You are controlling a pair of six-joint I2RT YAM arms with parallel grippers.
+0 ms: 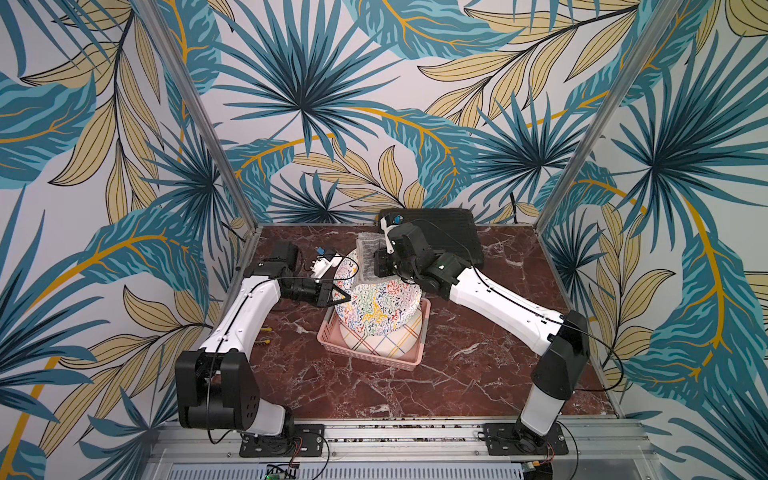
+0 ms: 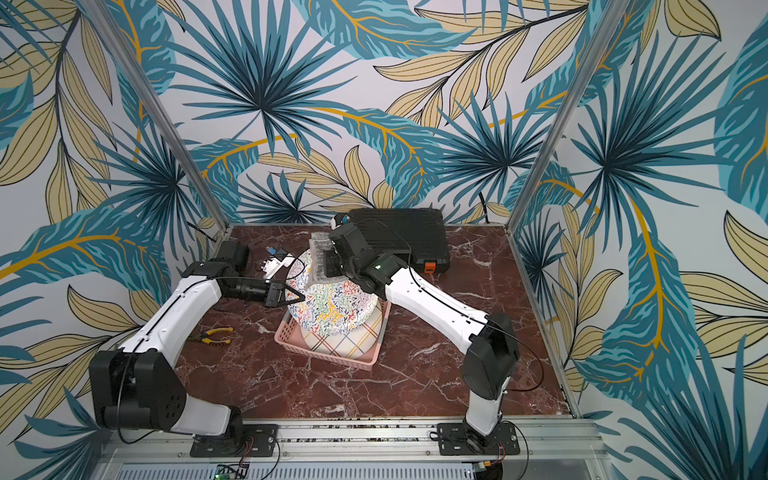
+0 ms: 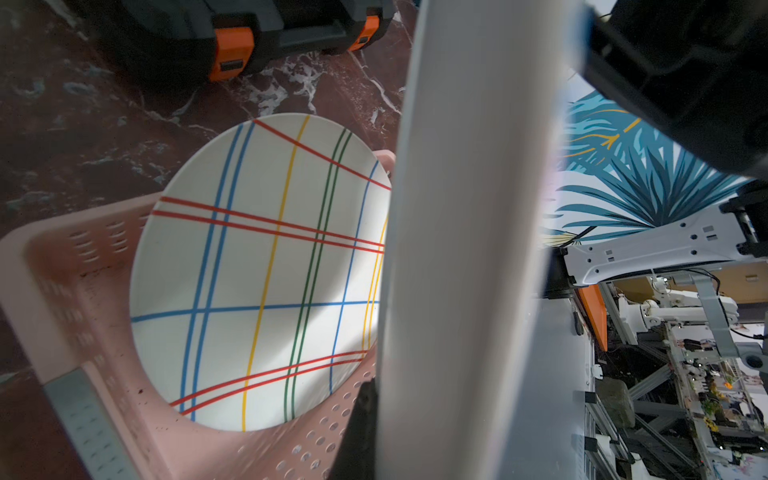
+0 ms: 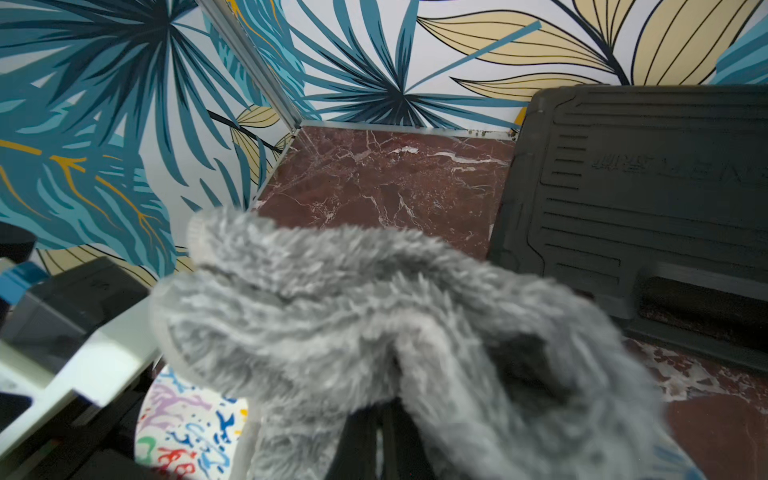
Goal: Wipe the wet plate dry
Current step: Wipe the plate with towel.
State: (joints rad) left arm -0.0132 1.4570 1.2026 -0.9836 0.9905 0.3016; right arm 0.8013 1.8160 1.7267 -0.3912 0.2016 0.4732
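Squiggle plate (image 1: 380,305) is tilted up on edge above the pink basket (image 1: 365,360), mid table (image 1: 457,374). The left gripper (image 1: 341,296) has its jaws pinched on the plate's left rim. The contact is tiny in both top views, and in the left wrist view the plate is only a blurred white band (image 3: 469,208) seen edge-on, blocking about a quarter of the frame. The right gripper (image 1: 374,264) sits at the plate's far upper edge, jaws pressed together on the grey cloth (image 4: 374,311). The fluffy cloth buries the fingertips, so the grip point itself is hidden, and only a corner of the squiggle pattern (image 4: 187,432) shows under it. I cannot tell whether the cloth lies flat on the plate face or just drapes over the rim, nor whether the plate is wet. The plaid plate (image 3: 257,270) lies in the basket, partly covered from above by the held plate. The black case (image 1: 449,228) is at the back, part hidden by the right arm. The pliers (image 2: 214,336) lie by the left arm and barely show.
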